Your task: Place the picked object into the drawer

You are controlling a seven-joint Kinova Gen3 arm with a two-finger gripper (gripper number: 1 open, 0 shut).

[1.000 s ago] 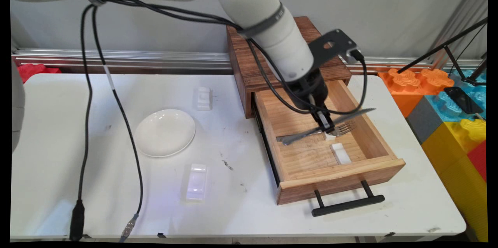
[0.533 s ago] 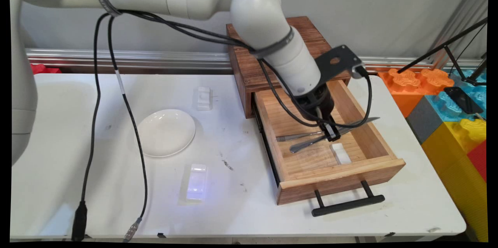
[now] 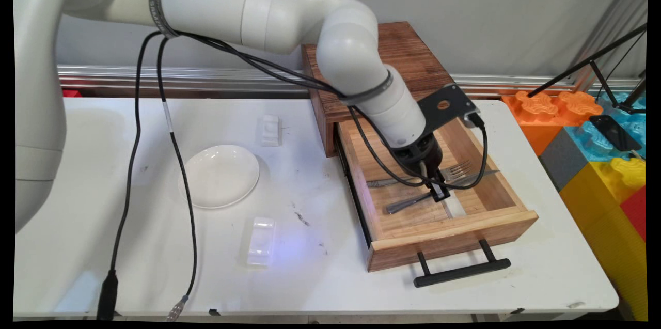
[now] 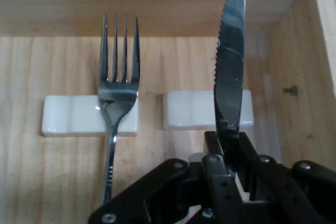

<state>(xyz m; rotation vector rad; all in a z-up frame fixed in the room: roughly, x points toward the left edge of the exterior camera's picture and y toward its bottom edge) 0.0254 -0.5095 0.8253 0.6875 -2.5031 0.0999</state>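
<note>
left of centre in the hand view a fork (image 4: 117,103) lies on a white rest (image 4: 73,115) in the drawer (image 4: 294,66), and right of it the gripper (image 4: 229,153) clamps a knife (image 4: 231,61) above a second rest (image 4: 191,109).

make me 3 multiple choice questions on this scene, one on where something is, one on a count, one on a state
1. Where does the fork lie?
A. On the plate
B. In the drawer, across a white rest
C. On top of the wooden box

2. How many white rests are in the drawer?
A. Two
B. Four
C. None

3. What is the hand doing?
A. Open above the plate
B. Shut on the fork
C. Shut on the knife

Answers:
1. B: the hand view shows the fork's neck on the left rest over the drawer floor.
2. A: the left rest and the right rest lie side by side.
3. C: the knife's blade sticks out from between the closed fingers, over the right rest.
</note>
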